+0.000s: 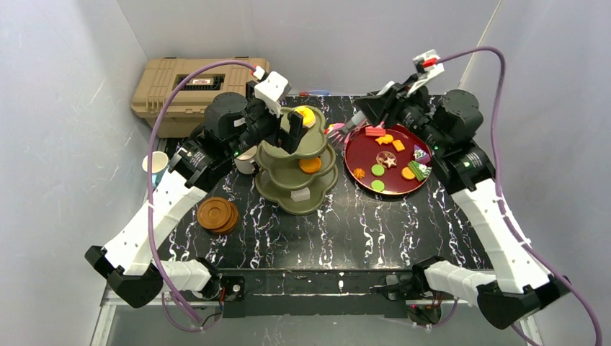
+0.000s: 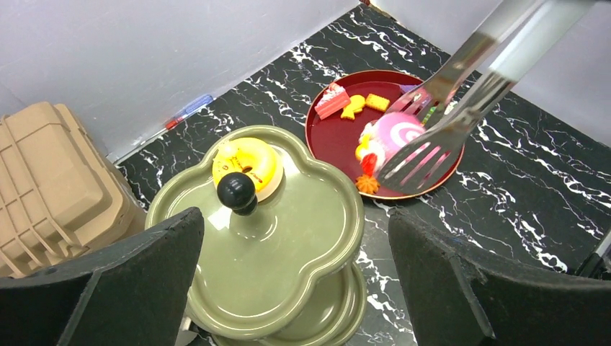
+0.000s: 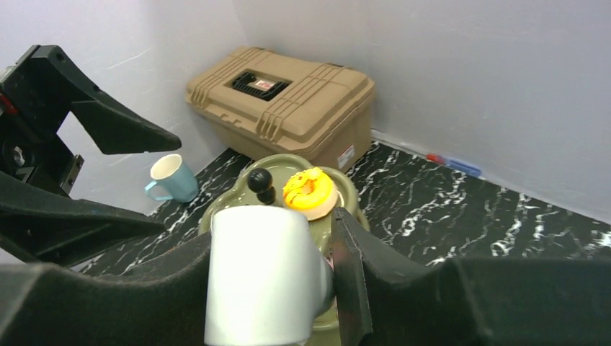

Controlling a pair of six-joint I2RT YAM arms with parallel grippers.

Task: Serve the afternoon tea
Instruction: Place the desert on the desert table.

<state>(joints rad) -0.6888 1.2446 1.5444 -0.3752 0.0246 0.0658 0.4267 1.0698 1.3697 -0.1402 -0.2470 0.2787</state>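
Your right hand [image 1: 380, 108] is closed on a pair of metal tongs [image 2: 461, 94]; its own wrist camera shows only a white handle end clamped between the fingers. The tong tips pinch a pink roll [image 2: 398, 133], held in the air over the left edge of the red plate [image 1: 360, 155], between plate and stand [image 1: 297, 173]. Judgement: the roll is mid-transfer to the stand, and the tongs give reach so the hand itself need not crowd the tiers. Your left hand [image 2: 295, 223] is spread wide with nothing in it, hovering just above the top tier, which shows between its fingers along with the black knob [image 2: 236, 192]. Likely it is placed there to steady or turn the stand; that is a guess. The top tier carries a yellow doughnut [image 2: 247, 163] touching the knob on its far side, so the free space lies on the near and right lobes. The middle tier has an orange pastry [image 1: 310, 165], the bottom tier a white piece [image 1: 300, 194]. More pastries lie on the plate, so serving looks only partly done. Brown saucers [image 1: 217, 214] sit stacked near-left of the stand on the table [image 1: 346, 231]. The blue-and-white cup [image 1: 155, 167] stands at the left table edge, and the white mug [image 1: 247, 160] just left of the stand, half hidden by your arm. Neither is on a saucer yet. The tan toolbox [image 1: 180, 90] sits in the far left corner.
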